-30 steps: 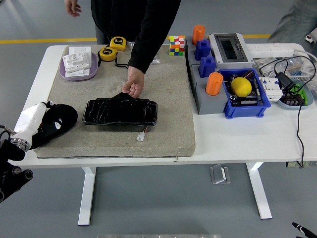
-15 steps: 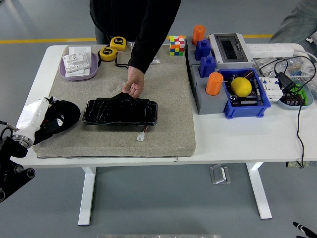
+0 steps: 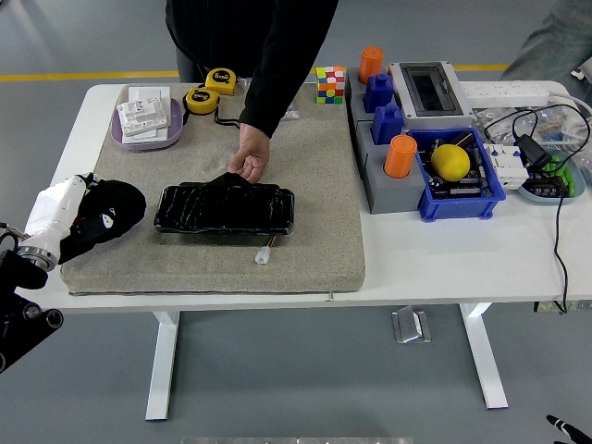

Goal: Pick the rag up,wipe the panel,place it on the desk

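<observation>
At the left end of the white worktop [image 3: 435,268], my left hand [image 3: 57,222] sits with its fingers wrapped in the black rag [image 3: 109,211], which is held bunched above the grey mat [image 3: 314,222] just left of the glossy black panel [image 3: 225,207] and clear of it. Over the past second the hand and rag slid a little toward the panel, then drew back and up toward the mat's left edge, so I read the wiping stroke as not yet begun, or between passes. A person's hand [image 3: 251,161] at the far side pins the panel's top edge and has not budged. My right hand is out of frame. Next I would need to carry the rag rightward onto the panel's surface.
</observation>
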